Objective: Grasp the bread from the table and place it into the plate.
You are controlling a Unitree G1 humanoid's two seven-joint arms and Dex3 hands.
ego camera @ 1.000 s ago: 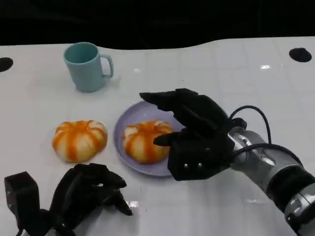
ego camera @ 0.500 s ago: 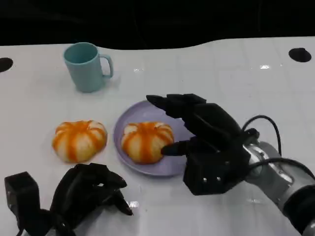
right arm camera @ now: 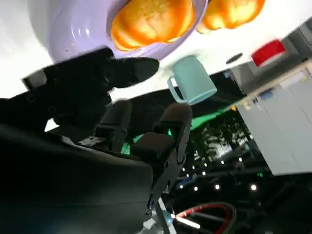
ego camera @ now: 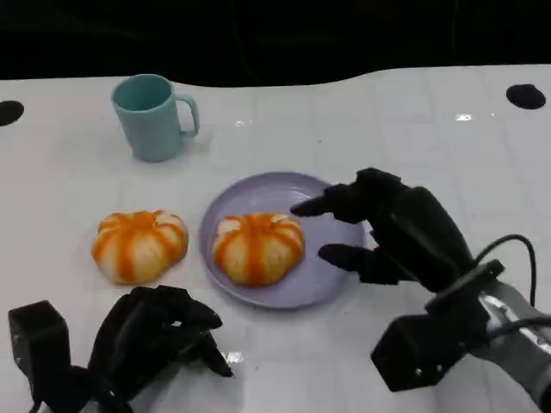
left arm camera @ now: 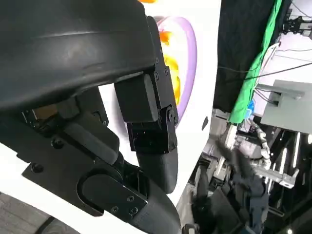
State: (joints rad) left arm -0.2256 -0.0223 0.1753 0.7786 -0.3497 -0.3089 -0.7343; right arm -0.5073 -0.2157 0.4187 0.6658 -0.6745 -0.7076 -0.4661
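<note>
Bread (ego camera: 257, 248) sits on the purple plate (ego camera: 323, 288), left of plate centre, upright, orange-and-white striped dome. A second bread (ego camera: 139, 245) just like it lies on the white table (ego camera: 362, 120) at 9 o'clock from the plate, just beside its rim, not touching as far as I can tell.

My right hand (ego camera: 392, 237) is at 3 o'clock of the plate, over its right edge. Fingers spread, holding nothing, tips pointing toward the plated bread with a clear gap between. Right wrist view agrees: nothing between my fingers (right arm camera: 134, 68), plate and bun beyond them.

My left hand (ego camera: 151, 340) hovers at 6 o'clock from the table bread, fingers curled in, nothing inside them. Left wrist view is mostly my own hand shell, plate edge just visible.

Handling, my guess: the bun looks light, soft, squashy, with a glossy and maybe slightly slick crust. It would dent under a hard squeeze and is not brittle. Best hold is a wide wrap across the dome, thumb on one side and fingers on the opposite flank, low near the base so it doesn't pop out upward. Light pressure is enough.

Teal mug (ego camera: 155, 116) stands at 11 o'clock from the plate, well apart.
</note>
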